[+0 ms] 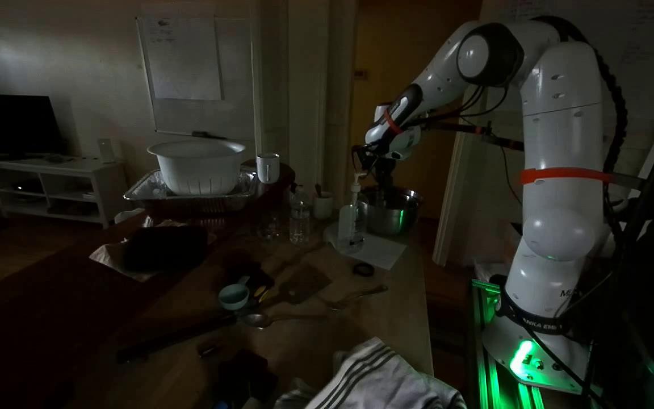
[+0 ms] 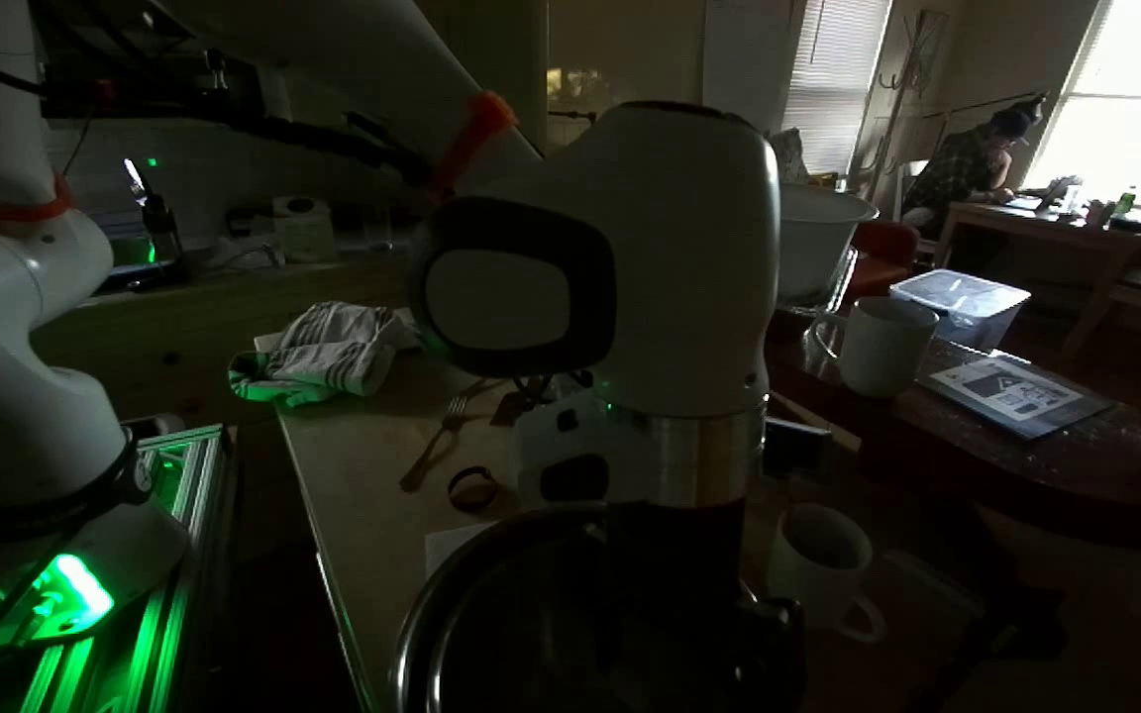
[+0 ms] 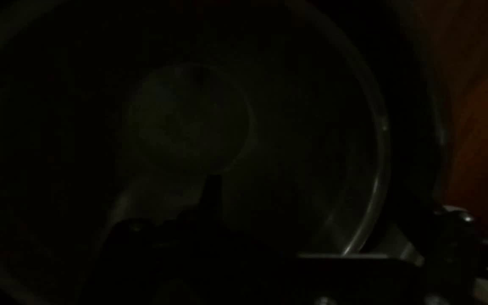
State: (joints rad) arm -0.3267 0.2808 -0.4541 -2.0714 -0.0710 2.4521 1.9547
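My gripper (image 3: 307,197) is open and points down at a shiny metal bowl (image 1: 392,220). In the very dark wrist view, one dark fingertip (image 3: 214,182) lies over the inside of the bowl. The bowl's rim (image 3: 380,169) curves between that finger and the dark shape of the other finger at the right. Whether either finger touches the bowl I cannot tell. Nothing can be made out inside the bowl except its round base. Beside the bowl stands a clear pump bottle (image 1: 352,224) on a white paper sheet (image 1: 384,253). In an exterior view the wrist hides part of the bowl's rim (image 2: 422,634).
Near the bowl are another clear bottle (image 1: 300,222) and a white mug (image 1: 323,205). A black ring (image 1: 363,269), fork (image 1: 369,292), spoon (image 1: 259,321), blue measuring cup (image 1: 234,296) and striped towel (image 1: 384,380) lie nearer. A white tub (image 1: 199,170) sits in a foil tray (image 1: 137,192).
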